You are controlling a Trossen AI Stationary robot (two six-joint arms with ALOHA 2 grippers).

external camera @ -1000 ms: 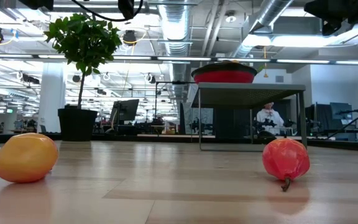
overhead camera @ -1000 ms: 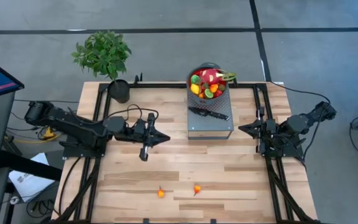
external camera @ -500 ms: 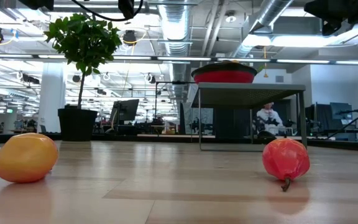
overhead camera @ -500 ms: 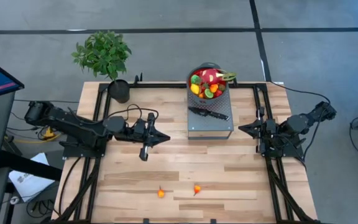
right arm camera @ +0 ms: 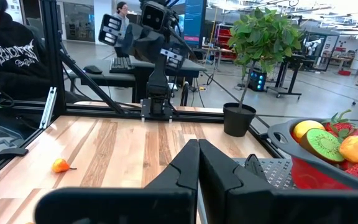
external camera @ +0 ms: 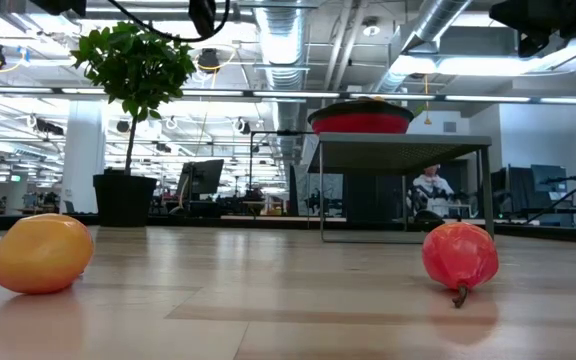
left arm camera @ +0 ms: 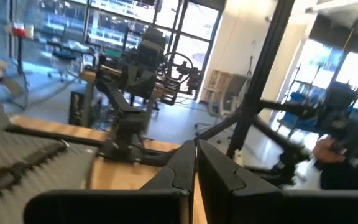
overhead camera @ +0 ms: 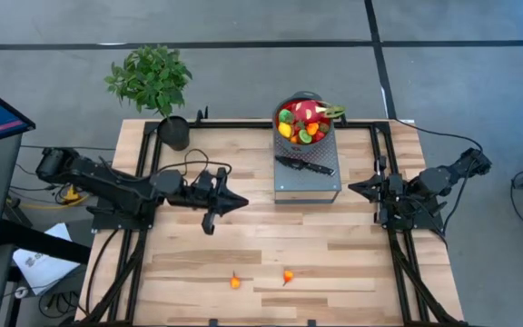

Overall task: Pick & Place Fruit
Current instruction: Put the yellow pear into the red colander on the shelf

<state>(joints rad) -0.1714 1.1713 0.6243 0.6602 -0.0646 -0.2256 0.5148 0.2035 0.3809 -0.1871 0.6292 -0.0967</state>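
Wooden planks made up the surface (overhead camera: 271, 245), and two small fruits lay on it low in the high view, near the bottom centre: an orange fruit (overhead camera: 234, 282) and, just beside it to the right, a red fruit (overhead camera: 288, 276). The rest of the fruit (a heap of red, yellow, green and orange pieces) sat in the red bowl (overhead camera: 305, 122) at the top centre, on a grey stand (overhead camera: 307, 179) that also carried a black-handled knife (overhead camera: 305, 165).

At centre left of the high view, the left tool (overhead camera: 241, 203) hung above the planks, its fingers pressed together with nothing between them. At the right edge of the surface, the right tool (overhead camera: 354, 188) waited, likewise closed and empty, as its wrist view showed.

From the low view both loose fruits looked rounded, so I judged that a closing grip set off-centre could squirt one sideways and send it rolling toward the near edge. The left tool would also need to open before descending; coming down closed would only knock the fruit away. The potted plant (overhead camera: 157, 86) stood in the upper left, well apart.
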